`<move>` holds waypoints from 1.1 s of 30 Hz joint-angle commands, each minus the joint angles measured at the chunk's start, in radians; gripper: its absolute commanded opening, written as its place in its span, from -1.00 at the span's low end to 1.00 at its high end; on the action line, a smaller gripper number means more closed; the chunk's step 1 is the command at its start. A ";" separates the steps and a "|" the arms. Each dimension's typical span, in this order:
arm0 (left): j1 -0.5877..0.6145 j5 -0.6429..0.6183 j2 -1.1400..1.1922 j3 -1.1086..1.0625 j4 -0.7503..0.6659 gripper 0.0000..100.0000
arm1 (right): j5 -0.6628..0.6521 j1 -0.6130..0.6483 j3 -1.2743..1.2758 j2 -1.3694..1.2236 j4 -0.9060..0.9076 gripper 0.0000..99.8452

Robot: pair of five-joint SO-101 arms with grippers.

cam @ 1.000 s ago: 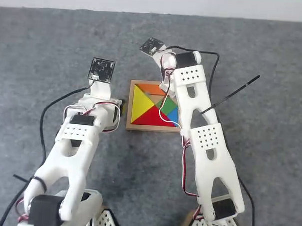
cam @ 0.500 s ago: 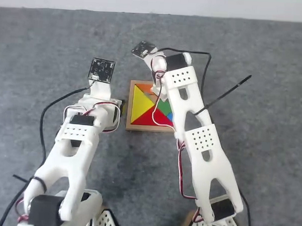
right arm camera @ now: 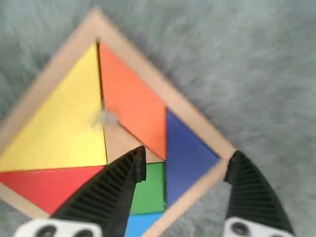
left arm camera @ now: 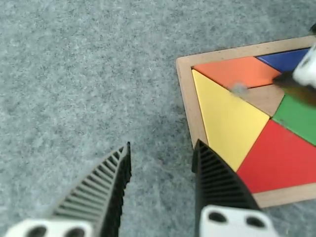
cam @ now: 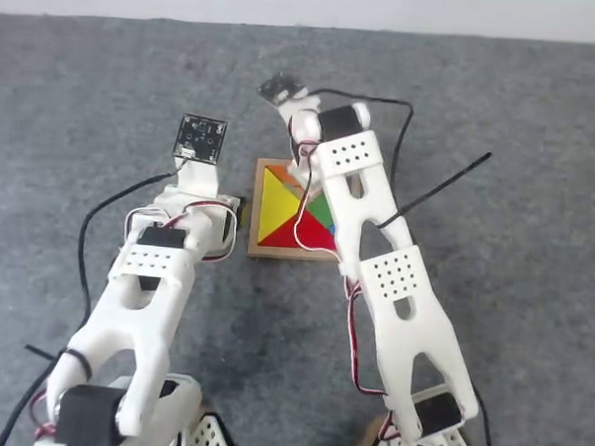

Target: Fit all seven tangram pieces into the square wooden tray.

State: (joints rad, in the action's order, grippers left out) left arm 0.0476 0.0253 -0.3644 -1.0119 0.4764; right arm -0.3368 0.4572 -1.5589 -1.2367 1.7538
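The left gripper [left arm camera: 163,144] is part open and empty over the carpet [left arm camera: 74,74], just beside the wooden tray [left arm camera: 185,98]. The right gripper [right arm camera: 188,151] hangs parted and empty above the tray, with the blue piece [right arm camera: 187,168] between its fingers. Since 1 s ago the right arm [cam: 377,207] has swung leftward over the tray.

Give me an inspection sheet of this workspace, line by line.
Surface: grey carpet.
Job's things: wooden tray holds yellow, orange, red, green, blue and light blue pieces; one bare gap mid-tray.
Clutter: nothing seen.
Grippers: left gripper open over carpet beside tray; right gripper open above tray.
Cables: black cable by left arm; red and white wires along right arm.
Surroundings: pale strip beyond carpet.
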 commanded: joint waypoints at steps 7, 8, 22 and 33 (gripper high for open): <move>0.074 -0.003 -0.318 -0.013 0.098 -0.81 | 0.204 -0.005 0.252 0.489 0.047 -0.96; 0.078 -0.003 -0.387 -0.038 0.112 -0.81 | 0.213 -0.007 0.296 0.538 0.045 -0.99; 0.199 0.006 -1.174 -0.467 0.318 -0.81 | 0.239 -0.018 1.036 1.283 -0.070 -0.98; 0.212 0.006 -1.439 -0.673 0.489 -0.81 | 0.077 -0.076 2.226 2.014 -0.576 -0.98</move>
State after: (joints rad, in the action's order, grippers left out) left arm 0.2516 0.0253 -1.7944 -1.6886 0.9429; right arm -0.1864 0.4250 0.3821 0.5738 1.2827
